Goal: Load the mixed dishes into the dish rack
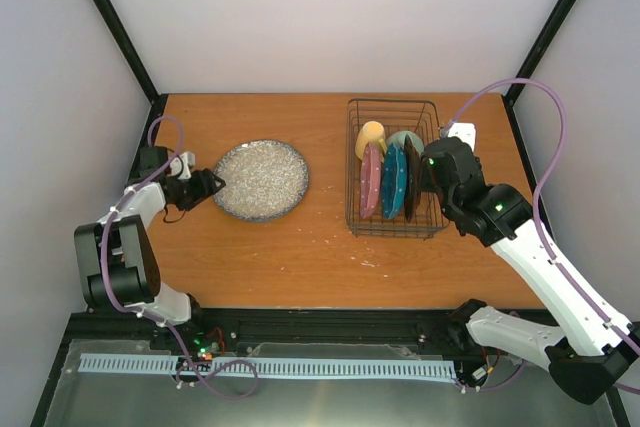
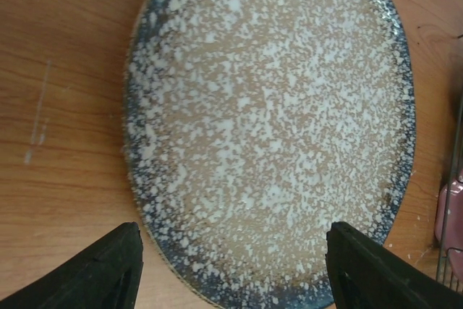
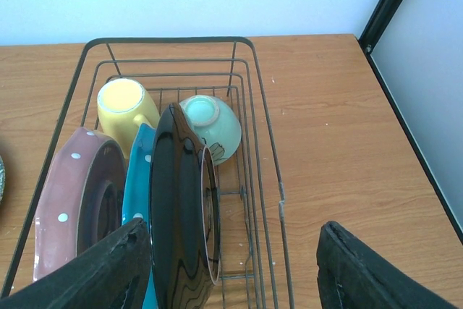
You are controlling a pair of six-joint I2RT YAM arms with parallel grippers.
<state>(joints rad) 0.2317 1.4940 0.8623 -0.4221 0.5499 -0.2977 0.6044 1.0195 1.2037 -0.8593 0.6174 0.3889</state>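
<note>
Left pincer spread wide at the grey speckled plate; right pincer released over the crowded dish rack, beside the dark-rimmed plate.

Bare bench ringed the grey speckled plate. In the dish rack, slots at three o'clock of the dark-rimmed plate stood free. The mint-green bowl blocked twelve o'clock.

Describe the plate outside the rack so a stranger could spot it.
On the wooden table, find the dark wire dish rack on the right half. Left of it, flat on the wood, lies the grey speckled plate. Unlike the racked dishes, it lies alone, white-flecked with a dark bluish rim.
</note>
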